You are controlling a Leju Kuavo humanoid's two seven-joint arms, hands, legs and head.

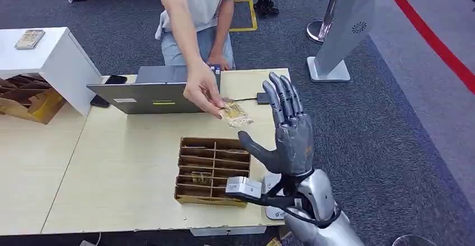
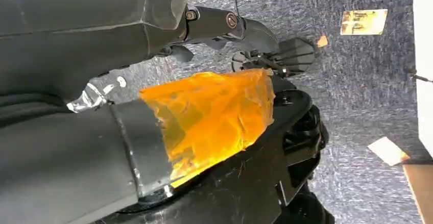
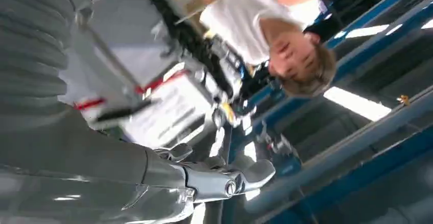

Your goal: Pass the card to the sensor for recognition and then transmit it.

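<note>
A person's hand (image 1: 203,92) reaches over the table and pinches the yellowish patterned card (image 1: 235,113) above the wooden top. My right hand (image 1: 291,128) is raised just right of the card, palm toward it, fingers spread and pointing up, a small gap from the card and holding nothing. A small dark box (image 1: 262,97) with a cable lies on the table behind the card, beside the laptop. My left hand (image 2: 224,22) hangs low over the carpet, a finger stretched out, nothing in it.
A brown divided cardboard tray (image 1: 210,170) with a card in one slot (image 1: 201,177) stands near the table's front edge. A grey laptop (image 1: 154,92) and a black phone (image 1: 115,79) lie at the back. A white cabinet (image 1: 45,55) is at left, a grey stand (image 1: 341,27) at right.
</note>
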